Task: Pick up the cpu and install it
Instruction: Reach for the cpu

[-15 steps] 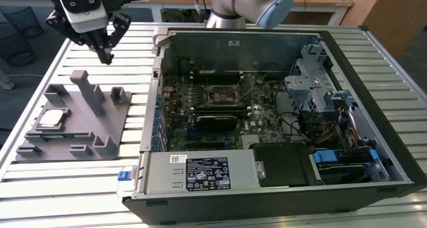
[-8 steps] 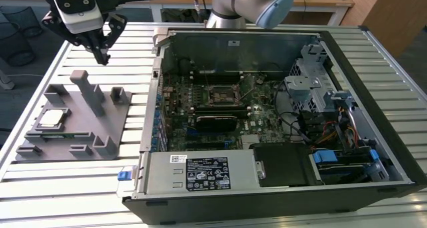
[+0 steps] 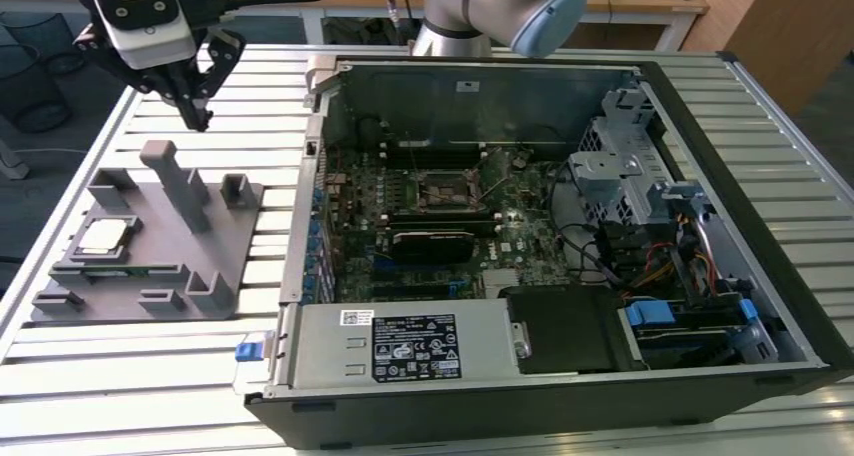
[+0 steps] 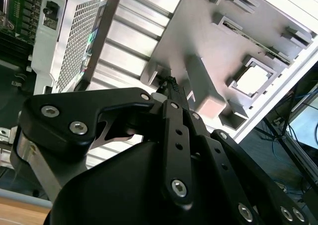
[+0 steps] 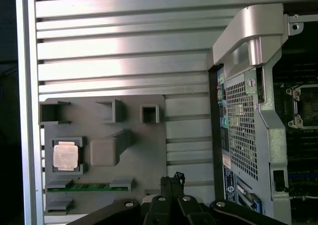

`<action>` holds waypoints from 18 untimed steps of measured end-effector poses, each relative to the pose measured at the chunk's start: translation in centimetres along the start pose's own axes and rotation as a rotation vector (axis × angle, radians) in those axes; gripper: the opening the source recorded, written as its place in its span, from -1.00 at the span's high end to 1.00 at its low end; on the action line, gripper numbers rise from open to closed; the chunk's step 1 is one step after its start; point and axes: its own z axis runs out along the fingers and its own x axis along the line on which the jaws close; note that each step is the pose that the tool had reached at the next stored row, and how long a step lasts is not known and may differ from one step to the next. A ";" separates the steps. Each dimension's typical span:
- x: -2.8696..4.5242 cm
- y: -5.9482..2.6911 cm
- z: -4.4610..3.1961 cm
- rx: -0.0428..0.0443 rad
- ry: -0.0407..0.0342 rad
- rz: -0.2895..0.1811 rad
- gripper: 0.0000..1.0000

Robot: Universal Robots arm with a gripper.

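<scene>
We judge the job barely begun, with nothing lifted or installed yet: the cpu (image 3: 104, 236) lies in its recess on the grey fixture (image 3: 240, 241) on the worktop (image 3: 120, 376) (well apart from the socket (image 3: 445, 188)). The fingers (image 5: 169, 186) hover near the fixture, pressed together, holding nothing.

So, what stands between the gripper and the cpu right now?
In the first wrist view, the tall post of the grey holder stands between the gripper and the cpu.
</scene>
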 end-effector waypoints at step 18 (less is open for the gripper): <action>1.84 -0.15 0.34 0.0002 0.0028 0.000 0.79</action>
